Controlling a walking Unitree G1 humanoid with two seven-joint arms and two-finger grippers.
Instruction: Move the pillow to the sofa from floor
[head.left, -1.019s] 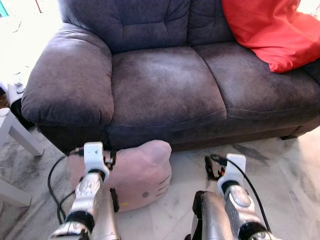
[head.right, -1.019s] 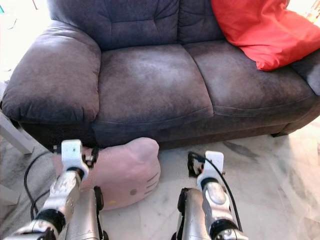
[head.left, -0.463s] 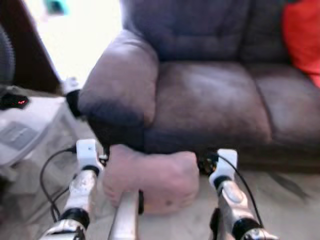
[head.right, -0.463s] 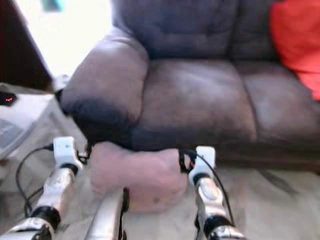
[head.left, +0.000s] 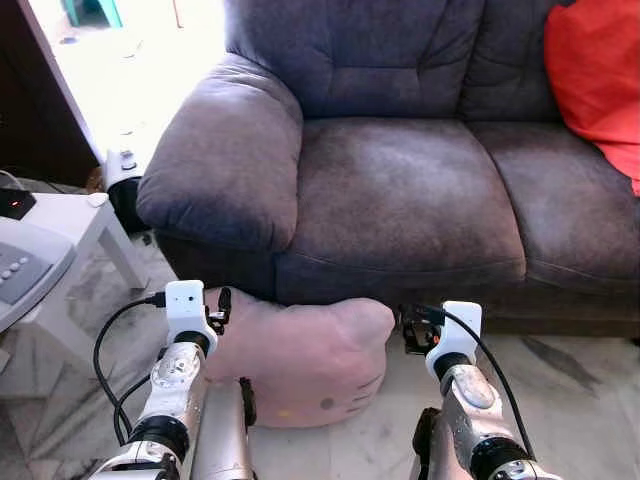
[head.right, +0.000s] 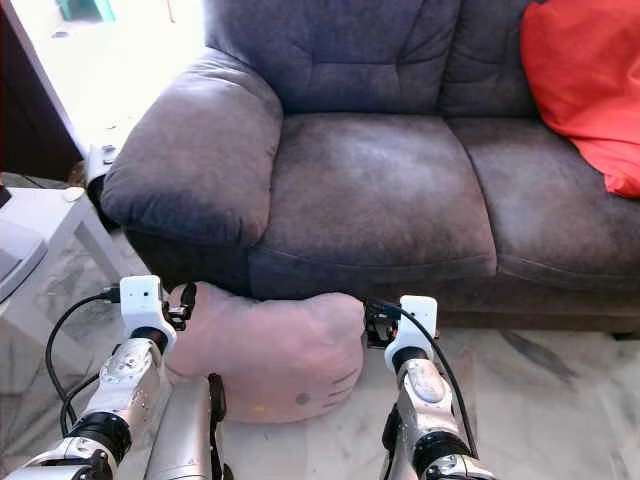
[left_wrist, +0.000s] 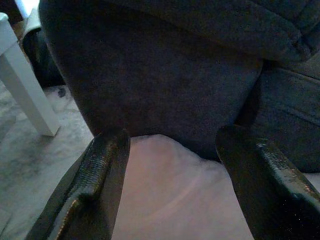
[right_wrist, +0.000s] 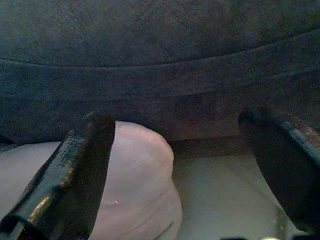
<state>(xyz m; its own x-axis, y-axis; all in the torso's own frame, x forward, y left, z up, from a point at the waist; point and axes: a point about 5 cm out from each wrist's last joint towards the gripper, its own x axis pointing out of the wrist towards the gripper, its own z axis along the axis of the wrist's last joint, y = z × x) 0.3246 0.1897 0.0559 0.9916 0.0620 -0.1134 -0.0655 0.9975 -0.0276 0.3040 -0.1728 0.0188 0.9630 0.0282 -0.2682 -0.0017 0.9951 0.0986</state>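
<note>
My arms have closed in on the pillow (head.left: 300, 355): left pincer (left_wrist: 172, 165) and right pincer (right_wrist: 180, 150), both spread, flank it on the floor (head.left: 580, 400) against the sofa (head.left: 400, 190) front, below the left armrest.

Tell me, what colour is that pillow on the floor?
Pale pink pillow, clearest in the left eye view.

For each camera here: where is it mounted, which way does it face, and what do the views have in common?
Left and right eye: on the head, facing forward and down at the sofa, the pillow on the floor, and both arms.
Left wrist: along the open left tool, over the pillow toward the sofa's armrest.
Right wrist: along the open right tool, at the pillow's edge and the sofa front.
Shared: pillow and sofa.
</note>
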